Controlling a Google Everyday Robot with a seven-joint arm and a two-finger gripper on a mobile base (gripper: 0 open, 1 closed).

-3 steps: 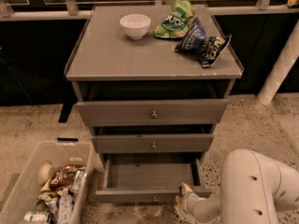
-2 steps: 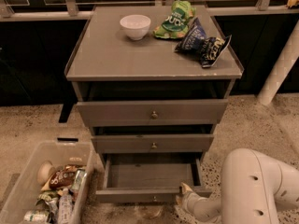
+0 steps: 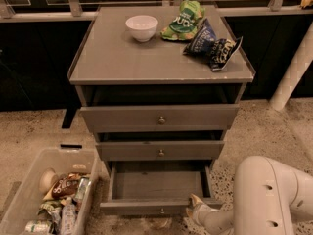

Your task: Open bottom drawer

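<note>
A grey cabinet point(image 3: 122, 58) stands on a speckled stone floor point(image 3: 39, 131), backed by dark panels point(image 3: 29, 58) under a pale rail point(image 3: 34, 16). A white post point(image 3: 293, 67) slants at right, and a clear bin point(image 3: 18, 203) sits lower left. The gripper point(image 3: 195, 205) is low by the cabinet's right front corner.

Rounded off-white arm shell point(image 3: 257, 199) with small dark holes; its pale tool point(image 3: 195, 205) sits beside the bottom drawer point(image 3: 156, 185).

The white arm point(image 3: 268, 195) fills the near right corner, its thick rounded link bent downward; the gripper point(image 3: 195, 205) pokes out to its left, held very low, just right of centre
</note>
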